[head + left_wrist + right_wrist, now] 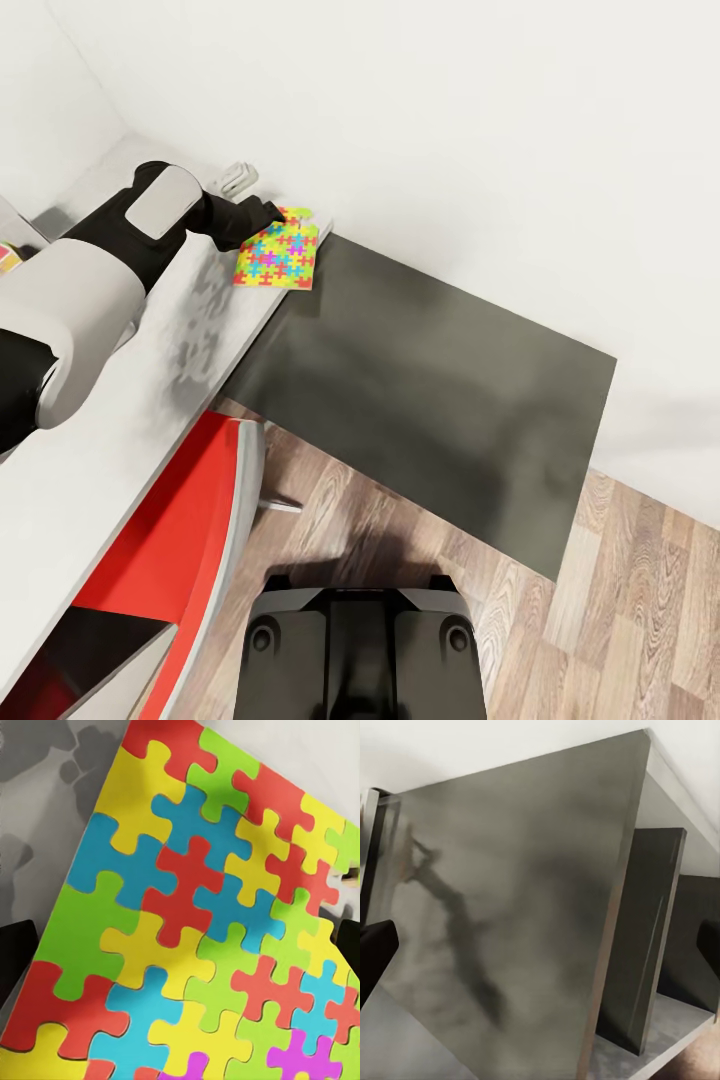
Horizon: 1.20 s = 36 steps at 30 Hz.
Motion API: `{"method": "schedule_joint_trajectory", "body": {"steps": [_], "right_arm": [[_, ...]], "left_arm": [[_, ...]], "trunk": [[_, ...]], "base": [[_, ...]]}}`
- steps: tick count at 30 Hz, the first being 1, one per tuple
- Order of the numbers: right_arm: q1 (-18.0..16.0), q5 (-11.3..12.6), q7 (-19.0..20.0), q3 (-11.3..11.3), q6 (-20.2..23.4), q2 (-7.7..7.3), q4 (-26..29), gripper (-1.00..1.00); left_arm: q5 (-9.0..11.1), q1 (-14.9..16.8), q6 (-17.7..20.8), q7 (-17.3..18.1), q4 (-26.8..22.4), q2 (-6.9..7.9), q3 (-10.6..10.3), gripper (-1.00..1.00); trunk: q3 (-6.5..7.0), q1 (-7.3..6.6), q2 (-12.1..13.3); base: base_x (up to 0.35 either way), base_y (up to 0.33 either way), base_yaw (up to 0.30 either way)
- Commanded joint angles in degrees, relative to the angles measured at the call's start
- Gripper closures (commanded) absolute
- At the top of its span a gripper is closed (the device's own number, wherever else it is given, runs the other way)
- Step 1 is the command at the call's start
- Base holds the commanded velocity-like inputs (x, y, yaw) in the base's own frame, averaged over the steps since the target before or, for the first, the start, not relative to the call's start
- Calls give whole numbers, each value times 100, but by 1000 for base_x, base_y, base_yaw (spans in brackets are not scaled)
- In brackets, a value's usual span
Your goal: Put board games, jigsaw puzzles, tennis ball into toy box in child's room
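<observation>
Multicoloured jigsaw puzzle (pixel 278 254) lies at the table's (pixel 120 440) far end under my left gripper (pixel 272 213); its grip cannot be told.

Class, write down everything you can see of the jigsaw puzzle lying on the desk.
The jigsaw puzzle is a thin flat square of interlocking pieces in red, yellow, blue, green and a little purple. It looks like matte card. It lies flat at the corner of the light grey table, next to the dark grey wing, one edge near the wall. The left hand is at its far edge; whether it grips is unclear.
</observation>
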State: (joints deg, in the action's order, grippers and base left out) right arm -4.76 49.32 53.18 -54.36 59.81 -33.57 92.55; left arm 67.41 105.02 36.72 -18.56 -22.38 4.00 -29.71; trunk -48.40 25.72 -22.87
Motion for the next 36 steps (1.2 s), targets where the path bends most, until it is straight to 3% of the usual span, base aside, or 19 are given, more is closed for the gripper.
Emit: {"method": "schedule_joint_trajectory", "body": {"steps": [1,36], "right_arm": [[-6,-26,32,-4,19,-1,-1,-100],[-6,-26,27,8,19,6,-1,-100]], "left_arm": [[123,-236,6,-52,3,6,-36,-100],[123,-271,10,-51,0,14,-27,-100]], "trunk": [[-7,6,-5],[-7,6,-5]], "base": [[-1,-1,0],[-22,-18,0]]}}
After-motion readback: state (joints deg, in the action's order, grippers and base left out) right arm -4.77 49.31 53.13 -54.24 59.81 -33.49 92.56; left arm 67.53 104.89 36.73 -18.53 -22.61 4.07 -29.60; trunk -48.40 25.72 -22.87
